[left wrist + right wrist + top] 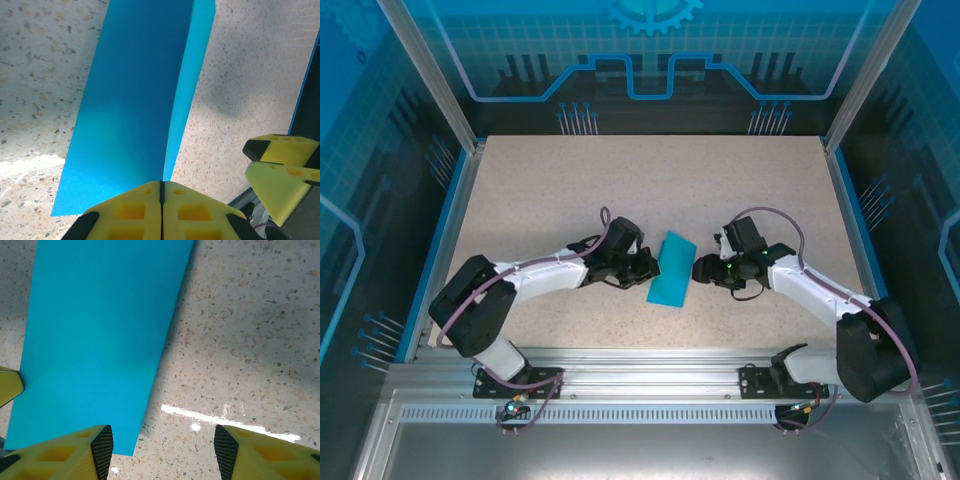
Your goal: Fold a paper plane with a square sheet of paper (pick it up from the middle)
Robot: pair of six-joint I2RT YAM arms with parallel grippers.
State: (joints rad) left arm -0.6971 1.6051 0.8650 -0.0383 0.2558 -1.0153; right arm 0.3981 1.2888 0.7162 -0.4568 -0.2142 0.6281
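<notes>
Nearby, right claw (162, 442) (spread) flanks paper (100, 330).

left hand (161, 186) — fingers pinched on folded sheet of paper (130, 100) | right hand (249, 159) nearby, rightward | speckled table (250, 75) beneath

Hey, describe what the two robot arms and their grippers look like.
The left arm and right arm both have white links between bulky black joints, and each trails a looping greyish-purple cable. Small green lights glow near the right wrist. The left gripper and right gripper carry blocky yellow fingers with recessed pockets. The right ones have black textured inner faces.
</notes>
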